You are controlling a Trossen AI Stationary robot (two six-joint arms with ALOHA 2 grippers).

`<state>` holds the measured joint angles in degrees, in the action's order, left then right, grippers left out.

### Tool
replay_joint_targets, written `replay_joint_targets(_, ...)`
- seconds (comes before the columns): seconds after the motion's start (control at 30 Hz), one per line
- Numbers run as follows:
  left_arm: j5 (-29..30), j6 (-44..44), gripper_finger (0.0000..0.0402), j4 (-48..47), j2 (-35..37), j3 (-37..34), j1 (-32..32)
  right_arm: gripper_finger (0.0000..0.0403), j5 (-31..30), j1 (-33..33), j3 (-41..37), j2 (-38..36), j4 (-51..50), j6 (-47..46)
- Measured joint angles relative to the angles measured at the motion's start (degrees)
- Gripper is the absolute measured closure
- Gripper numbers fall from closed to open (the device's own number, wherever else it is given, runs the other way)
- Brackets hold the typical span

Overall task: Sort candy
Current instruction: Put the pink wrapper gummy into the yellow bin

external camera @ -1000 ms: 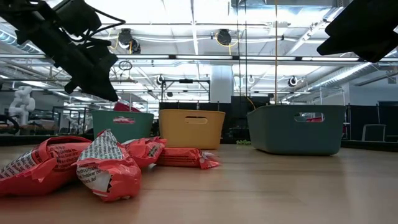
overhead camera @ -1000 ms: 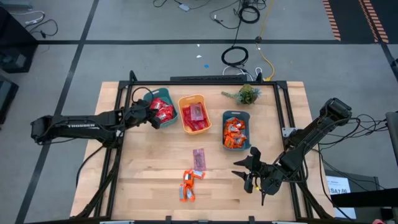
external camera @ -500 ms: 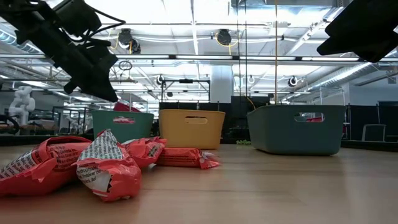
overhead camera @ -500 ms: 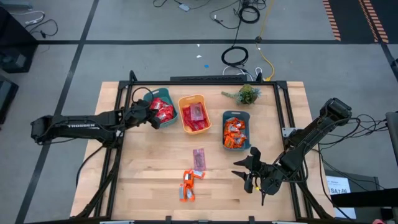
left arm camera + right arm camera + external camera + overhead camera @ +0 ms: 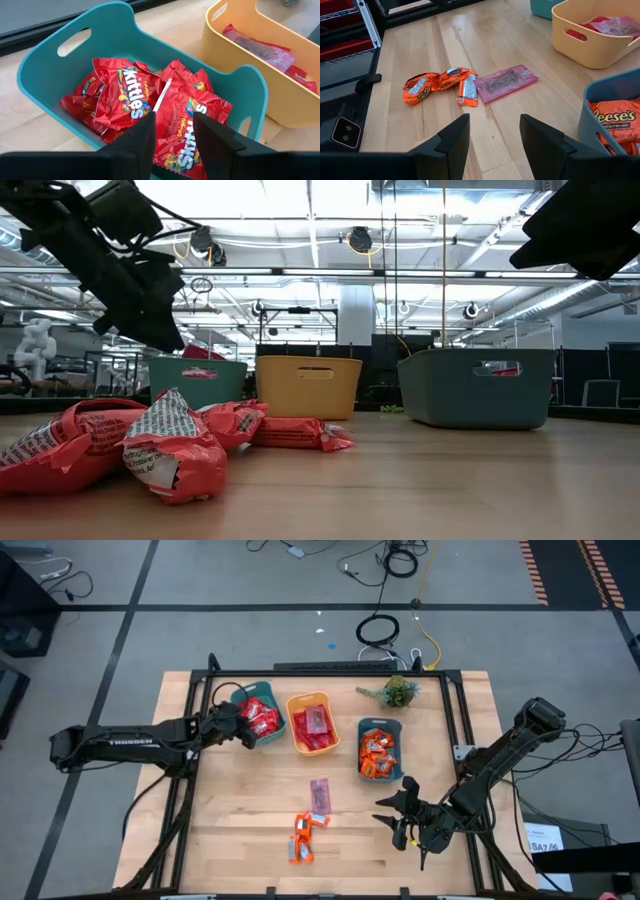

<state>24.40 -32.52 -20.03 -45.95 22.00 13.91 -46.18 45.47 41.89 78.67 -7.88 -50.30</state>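
Sorting looks mostly done to me. On the pale wooden table (image 5: 250,830) the three plastic bins are already loaded: the teal bin on the left (image 5: 243,695) has shiny red candy packs (image 5: 145,100), the orange-yellow bin in the middle (image 5: 296,702) holds red ones plus a pale mauve packet (image 5: 318,720), and the darker teal bin on the right (image 5: 364,728) is full of orange packs (image 5: 377,753).

What's left is small: one flat mauve-pink packet (image 5: 506,81) lying loose mid-table and a little bunch of orange candies (image 5: 440,82) just beside it, nearer the front edge.

The left gripper (image 5: 172,132) hangs over the left teal bin with its fingers a little apart and nothing between them, red packs lying right below. The right gripper (image 5: 492,135) waits well above the front right of the table, fingers parted, empty.

View differences: overhead gives the whole layout, including a small green plant (image 5: 398,691) at the back. The left wrist camera is the only one where you can read the wrappers in that bin. The low camera shows the leftover candies (image 5: 165,442) up close with the bins in a row behind, but not what's inside them.
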Motion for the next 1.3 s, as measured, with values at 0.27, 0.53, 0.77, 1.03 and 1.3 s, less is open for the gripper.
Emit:
replay_joint_targets(0.27, -0.3, -0.2, 0.0256, 2.2, 0.0, 0.0, 0.0, 0.0238, 0.0, 0.0, 0.0, 0.0, 0.0, 0.0)
replay_joint_targets(0.53, -9.7, -0.4, 0.0255, 7.6, 0.0, 0.0, -0.1, 0.0238, 0.0, 0.0, 0.0, 0.0, 0.1, 0.0)
replay_joint_targets(0.77, -10.2, -3.1, 0.0256, 8.8, 0.0, 0.0, -2.8, 0.0238, 0.0, 0.0, 0.0, 0.0, 0.4, 0.0)
replay_joint_targets(1.03, -4.9, -4.5, 0.0256, 10.0, -0.1, 0.0, -11.8, 0.0238, 0.0, 0.0, 0.0, 0.0, 0.4, 0.0)
replay_joint_targets(1.3, -1.3, -2.9, 0.0257, 20.5, -3.7, 0.3, -21.6, 0.0238, 0.0, 0.0, 0.0, 0.0, 0.4, 0.0)
